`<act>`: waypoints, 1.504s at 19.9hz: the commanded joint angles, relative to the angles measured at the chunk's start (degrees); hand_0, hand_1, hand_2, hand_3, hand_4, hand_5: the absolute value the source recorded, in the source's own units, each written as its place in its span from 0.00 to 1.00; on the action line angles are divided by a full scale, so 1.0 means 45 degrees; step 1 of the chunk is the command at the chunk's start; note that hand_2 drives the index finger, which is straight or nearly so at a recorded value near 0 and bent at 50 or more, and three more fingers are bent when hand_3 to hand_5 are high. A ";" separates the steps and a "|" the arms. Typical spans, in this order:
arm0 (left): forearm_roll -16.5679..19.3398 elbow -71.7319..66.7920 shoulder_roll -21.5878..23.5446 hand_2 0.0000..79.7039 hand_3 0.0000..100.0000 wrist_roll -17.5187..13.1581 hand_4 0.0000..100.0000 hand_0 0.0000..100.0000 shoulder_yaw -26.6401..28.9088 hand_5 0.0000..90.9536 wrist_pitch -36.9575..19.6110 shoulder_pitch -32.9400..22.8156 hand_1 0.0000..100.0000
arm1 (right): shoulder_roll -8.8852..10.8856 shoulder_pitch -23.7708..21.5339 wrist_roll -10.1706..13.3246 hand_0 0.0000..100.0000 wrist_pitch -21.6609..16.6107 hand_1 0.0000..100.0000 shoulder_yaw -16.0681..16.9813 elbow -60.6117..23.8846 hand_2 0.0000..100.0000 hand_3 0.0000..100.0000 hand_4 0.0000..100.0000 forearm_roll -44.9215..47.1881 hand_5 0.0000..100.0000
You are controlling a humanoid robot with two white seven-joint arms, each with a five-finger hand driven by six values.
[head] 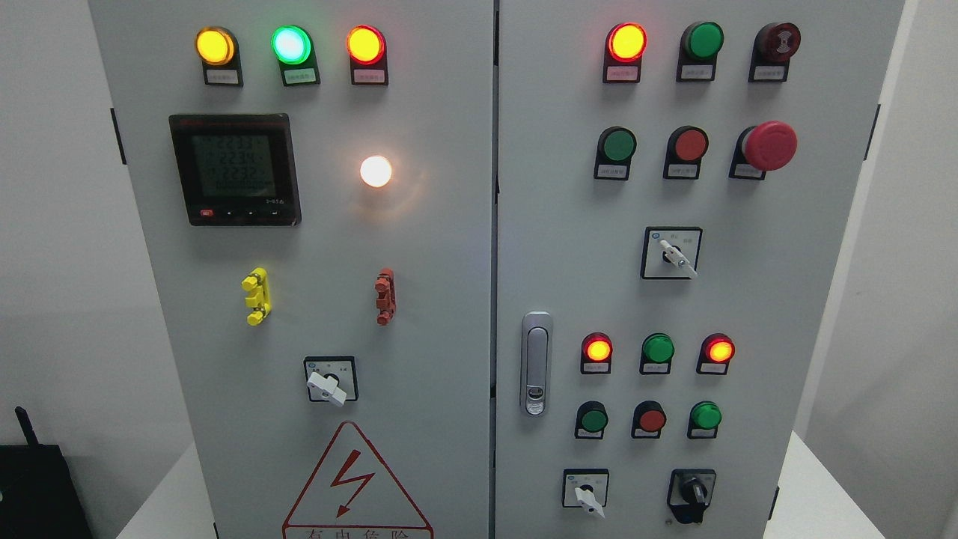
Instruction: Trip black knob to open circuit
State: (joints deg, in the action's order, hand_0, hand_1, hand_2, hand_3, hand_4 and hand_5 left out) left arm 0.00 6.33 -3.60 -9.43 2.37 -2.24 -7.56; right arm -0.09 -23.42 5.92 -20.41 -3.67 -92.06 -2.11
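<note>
Head view: black knob sits untouched at the cabinet's lower right, beside a white selector, no robot hand in frame, so fingers can't be judged; whole trip looks still to do.

1. Nothing in the head view can be told for certain as the robot's body: the left hand and the right hand are both out of frame.
2. Low and left of the grey cabinet sits a black box with a short antenna; whether it belongs to the robot cannot be told.
</note>
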 commanded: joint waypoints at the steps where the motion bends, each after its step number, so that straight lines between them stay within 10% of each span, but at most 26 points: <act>1: 0.0293 0.0000 0.0000 0.00 0.00 0.0005 0.00 0.12 0.0000 0.00 0.0008 0.0000 0.39 | -0.0020 0.0184 -0.0065 0.00 0.0023 0.16 0.0132 -0.1808 0.00 0.51 0.43 0.0019 0.35; 8: 0.0293 0.0000 0.0000 0.00 0.00 0.0005 0.00 0.12 0.0000 0.00 -0.0011 0.0000 0.39 | 0.0000 0.0809 -0.0104 0.00 0.0782 0.16 0.0132 -0.2237 0.00 0.77 0.60 0.0662 0.48; 30: 0.0293 0.0000 0.0000 0.00 0.00 0.0005 0.00 0.12 0.0000 0.00 -0.0011 0.0000 0.39 | -0.0059 0.3251 0.0150 0.00 0.2777 0.12 0.0659 -0.2453 0.00 1.00 1.00 0.1093 0.99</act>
State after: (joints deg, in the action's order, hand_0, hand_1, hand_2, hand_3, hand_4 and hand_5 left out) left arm 0.00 6.33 -3.60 -9.43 2.37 -2.45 -7.56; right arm -0.01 -10.97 6.26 -8.46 -1.40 -102.16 1.67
